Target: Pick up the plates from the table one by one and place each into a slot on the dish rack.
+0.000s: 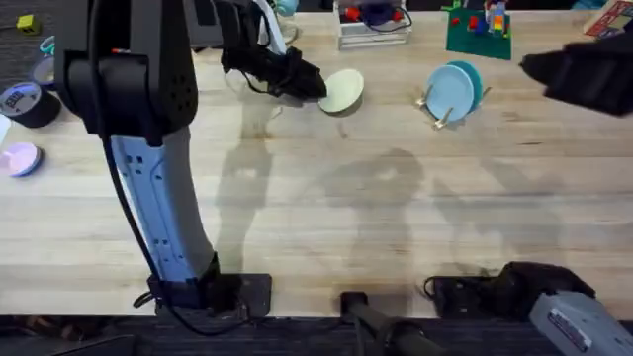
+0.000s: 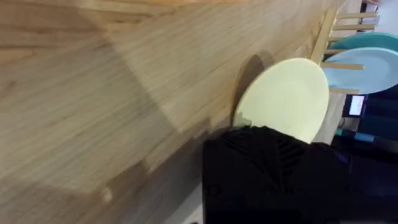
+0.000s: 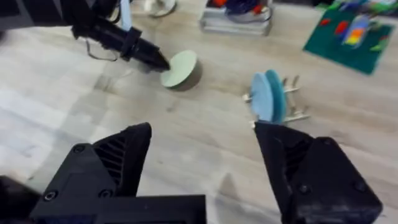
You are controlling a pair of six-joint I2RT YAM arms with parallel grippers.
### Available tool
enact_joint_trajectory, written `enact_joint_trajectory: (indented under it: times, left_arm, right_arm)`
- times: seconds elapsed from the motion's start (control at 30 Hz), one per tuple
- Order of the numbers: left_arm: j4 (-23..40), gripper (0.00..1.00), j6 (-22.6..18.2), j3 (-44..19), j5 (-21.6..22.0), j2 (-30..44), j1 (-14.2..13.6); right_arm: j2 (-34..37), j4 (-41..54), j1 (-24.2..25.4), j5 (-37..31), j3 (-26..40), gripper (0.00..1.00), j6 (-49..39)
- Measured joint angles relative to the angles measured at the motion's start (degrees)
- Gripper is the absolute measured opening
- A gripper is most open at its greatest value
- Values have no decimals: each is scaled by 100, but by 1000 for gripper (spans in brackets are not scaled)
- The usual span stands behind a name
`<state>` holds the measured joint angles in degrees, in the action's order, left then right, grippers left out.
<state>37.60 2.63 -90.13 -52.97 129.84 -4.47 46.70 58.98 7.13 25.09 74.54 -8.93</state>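
My left gripper (image 1: 315, 84) reaches to the back of the table (image 1: 326, 208) and is shut on the left edge of the cream-yellow plate (image 1: 343, 91). The plate is tilted, its far rim near the wood. In the left wrist view the black fingers (image 2: 267, 155) cover the cream plate's (image 2: 287, 99) near edge. The dish rack (image 1: 442, 117) stands to the right with the teal plate (image 1: 473, 77) upright in a slot, behind a light-blue plate (image 1: 450, 92). My right gripper (image 1: 584, 77) hovers at the far right, open and empty, its fingers (image 3: 106, 168) spread wide.
At the back edge a clear tray (image 1: 374, 25) sits beside a green board with coloured blocks (image 1: 478, 32). Tape rolls (image 1: 22, 99) and a pink disc (image 1: 20, 158) lie on the table's left side. Bare wood stretches between the cream plate and the rack.
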Motion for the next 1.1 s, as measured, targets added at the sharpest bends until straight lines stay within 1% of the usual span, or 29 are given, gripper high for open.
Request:
enact_joint_trajectory:
  times: [0.1,0.23,0.47,0.6,0.87,1.1]
  left_arm:
    - [0,40,0,0,0,0,0]
    - [0,40,0,0,2,0,0]
    - [-2,41,0,0,2,0,0]
    - [-4,40,0,0,2,0,0]
    - [-4,40,0,0,2,0,0]
    - [-4,41,0,0,2,0,0]
  right_arm:
    - [338,-19,-194,129,0,993,122]
    - [785,-198,-634,159,0,993,323]
    - [1759,-1056,-1423,177,0,993,769]
    - [2405,-1573,-1708,184,0,994,1154]
    - [3522,-2136,-1800,238,0,995,2057]
    - [4453,-2643,-1800,262,0,995,2370]
